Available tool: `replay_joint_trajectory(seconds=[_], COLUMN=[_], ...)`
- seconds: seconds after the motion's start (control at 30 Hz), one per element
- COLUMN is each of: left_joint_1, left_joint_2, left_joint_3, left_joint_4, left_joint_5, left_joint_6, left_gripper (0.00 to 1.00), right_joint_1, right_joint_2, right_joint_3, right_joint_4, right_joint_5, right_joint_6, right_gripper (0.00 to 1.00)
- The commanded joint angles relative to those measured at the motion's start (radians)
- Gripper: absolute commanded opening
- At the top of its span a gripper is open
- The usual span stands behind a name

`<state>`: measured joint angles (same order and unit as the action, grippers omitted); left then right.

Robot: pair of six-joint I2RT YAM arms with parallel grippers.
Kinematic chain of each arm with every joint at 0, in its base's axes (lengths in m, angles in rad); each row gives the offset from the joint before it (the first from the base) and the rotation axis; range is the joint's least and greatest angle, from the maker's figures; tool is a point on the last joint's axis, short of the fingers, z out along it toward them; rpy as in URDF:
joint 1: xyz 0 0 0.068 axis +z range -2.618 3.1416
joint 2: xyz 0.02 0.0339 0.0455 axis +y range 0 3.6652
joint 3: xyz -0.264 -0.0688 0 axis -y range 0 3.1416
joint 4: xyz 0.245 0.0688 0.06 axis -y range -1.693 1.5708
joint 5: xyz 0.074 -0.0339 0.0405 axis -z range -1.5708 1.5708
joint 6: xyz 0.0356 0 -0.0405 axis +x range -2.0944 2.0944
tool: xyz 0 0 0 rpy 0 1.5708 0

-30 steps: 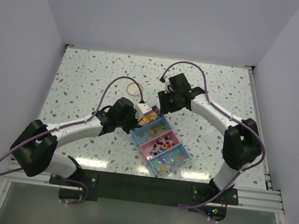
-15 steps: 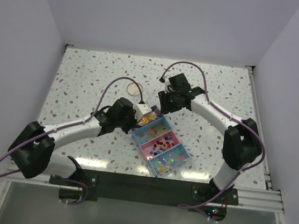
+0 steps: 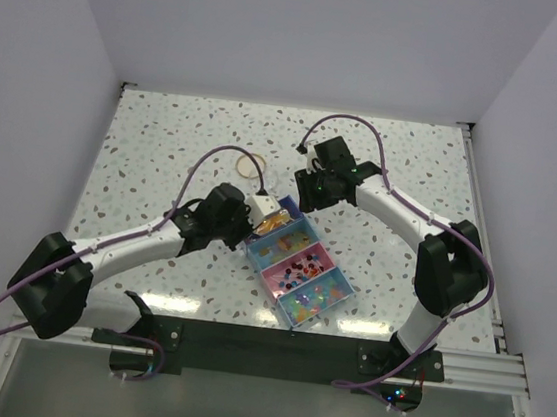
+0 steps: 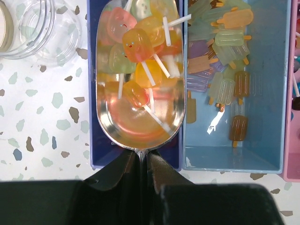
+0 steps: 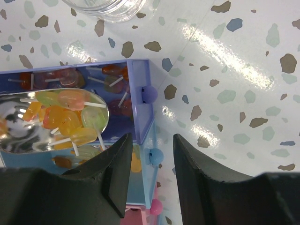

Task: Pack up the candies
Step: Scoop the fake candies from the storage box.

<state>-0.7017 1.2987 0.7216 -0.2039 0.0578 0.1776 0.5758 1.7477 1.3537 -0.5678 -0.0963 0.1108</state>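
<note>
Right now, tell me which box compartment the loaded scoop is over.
The dark blue end compartment, beside the light blue one; the scoop of candies covers it.

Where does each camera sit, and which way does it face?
Top external: above and behind the arms, facing down on the table, box, both arms, left tool and right tool.
Left wrist: on the left arm, looking down past its shut tool onto the scoop of candies.
Right wrist: on the right arm, looking down past its open tool at the box's corner.
Shared: both wrist views show scoop and jar.
</note>
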Motion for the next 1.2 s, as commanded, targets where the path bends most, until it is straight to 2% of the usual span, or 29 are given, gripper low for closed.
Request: replay_joint_trajectory(seconds=[0.0, 0.4, 0.67, 0.9, 1.17], left_joint_1=[-0.004, 0.022, 0.060, 0.128, 0.214], left_joint_2=[-0.036, -0.114, -0.139, -0.145, -0.089], left_joint_3=[-0.024, -0.085, -0.071, -0.018, 0.076], left_joint_4=[0.015, 0.119, 0.123, 0.072, -0.005], left_joint_5=[-0.001, 0.056, 0.102, 0.143, 0.120], left_joint_6=[0.016, -0.018, -0.024, -0.010, 0.060], left_gripper=[0.00, 0.00, 0.00, 0.00, 0.00], right_joint_1=[-0.002, -0.004, -0.007, -0.010, -0.010], right_joint_2=[-0.025, -0.076, -0.154, -0.211, -0.295], right_joint_3=[0.035, 0.013, 0.012, 0.001, -0.027], right_joint_4=[0.011, 0.025, 0.025, 0.000, -0.049], right_joint_5=[0.001, 0.001, 0.009, 0.015, 0.049], right_joint_6=[-0.019, -0.008, 0.001, -0.002, -0.025], right_gripper=[0.43, 0.44, 0.50, 0.53, 0.54])
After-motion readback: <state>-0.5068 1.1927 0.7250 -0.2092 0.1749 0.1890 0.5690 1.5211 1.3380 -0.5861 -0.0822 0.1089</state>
